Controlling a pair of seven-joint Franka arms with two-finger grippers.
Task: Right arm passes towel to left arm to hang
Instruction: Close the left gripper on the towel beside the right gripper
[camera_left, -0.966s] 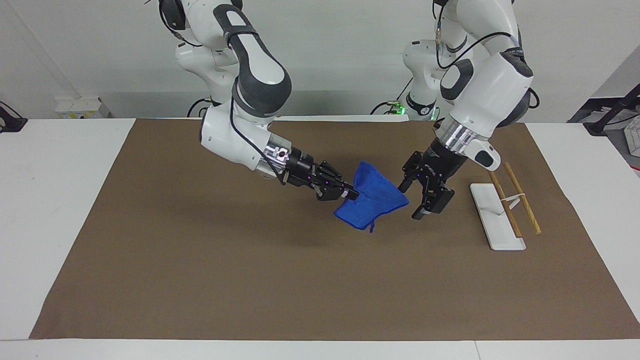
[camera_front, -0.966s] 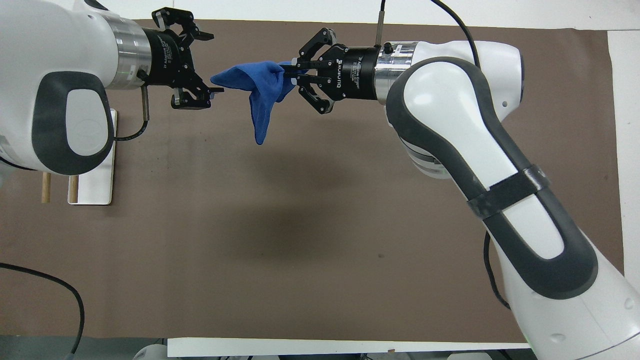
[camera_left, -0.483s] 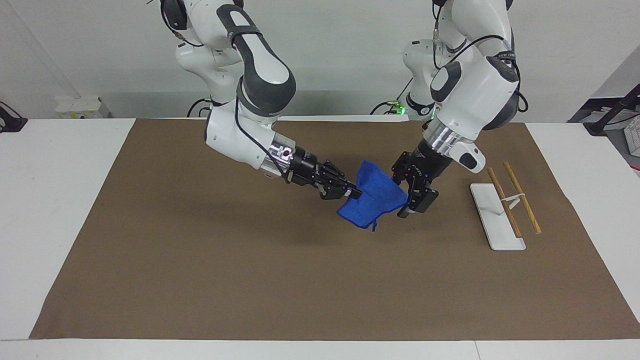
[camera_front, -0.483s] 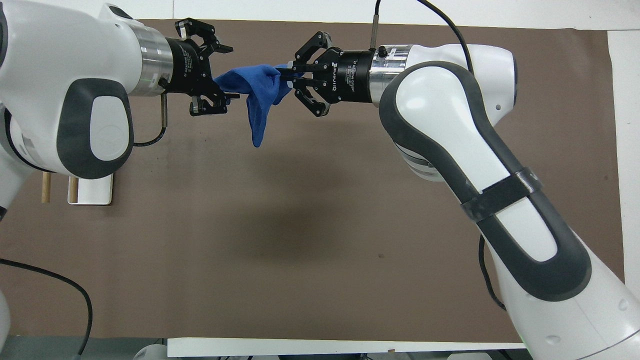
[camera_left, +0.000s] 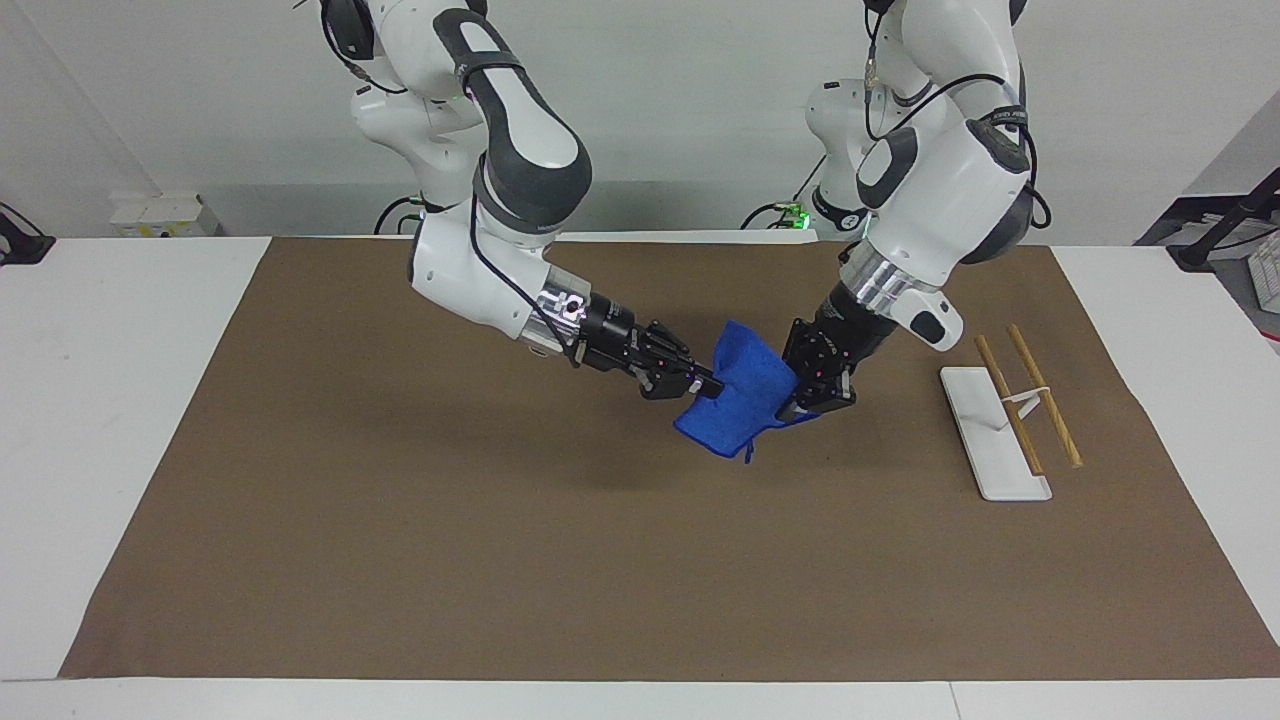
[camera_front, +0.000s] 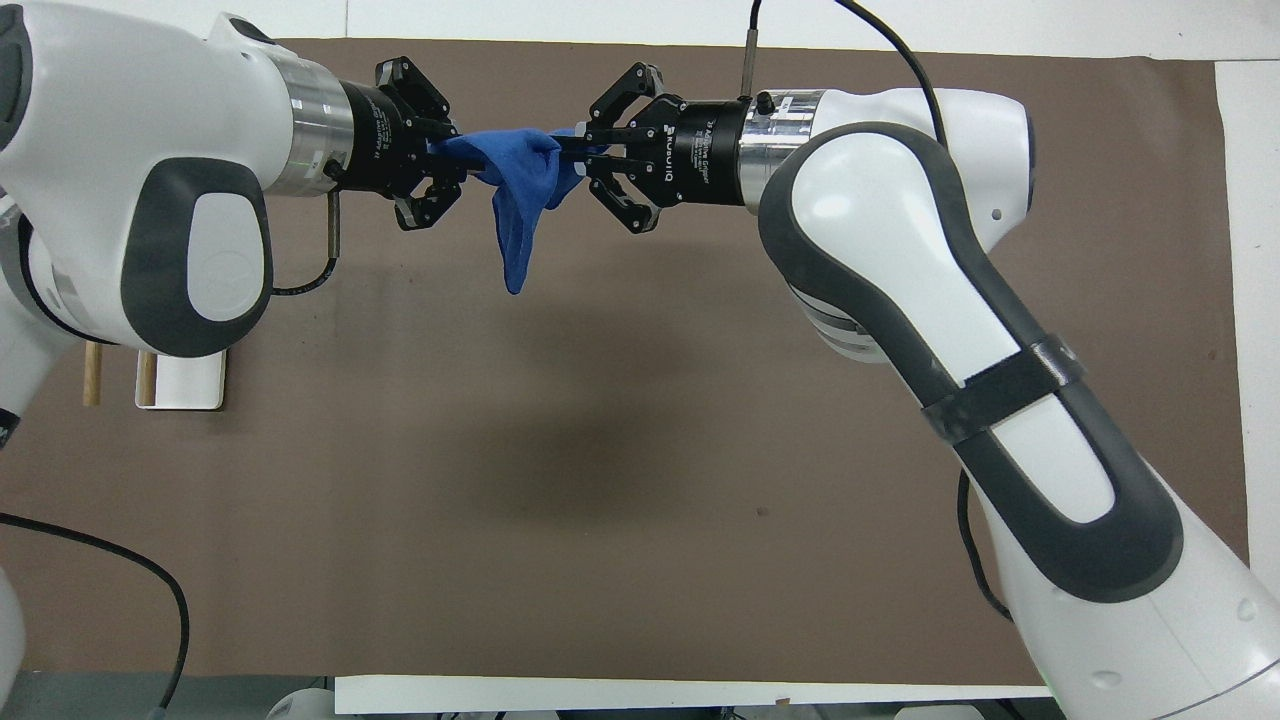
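Observation:
A blue towel (camera_left: 745, 395) (camera_front: 520, 200) hangs in the air above the brown mat, stretched between both grippers. My right gripper (camera_left: 706, 385) (camera_front: 572, 148) is shut on one corner of it. On the corner toward the left arm's end, my left gripper (camera_left: 800, 405) (camera_front: 462, 155) is shut too. The rest of the towel droops below the two grips, with a small tip dangling at the bottom.
A white rack base (camera_left: 990, 430) (camera_front: 185, 380) with two wooden rods (camera_left: 1040, 405) lies on the brown mat (camera_left: 400, 520) toward the left arm's end. White table (camera_left: 100, 400) borders the mat on all sides.
My left gripper moved in onto the towel's free corner and went from open to shut on it. The right gripper kept its hold and barely shifted.

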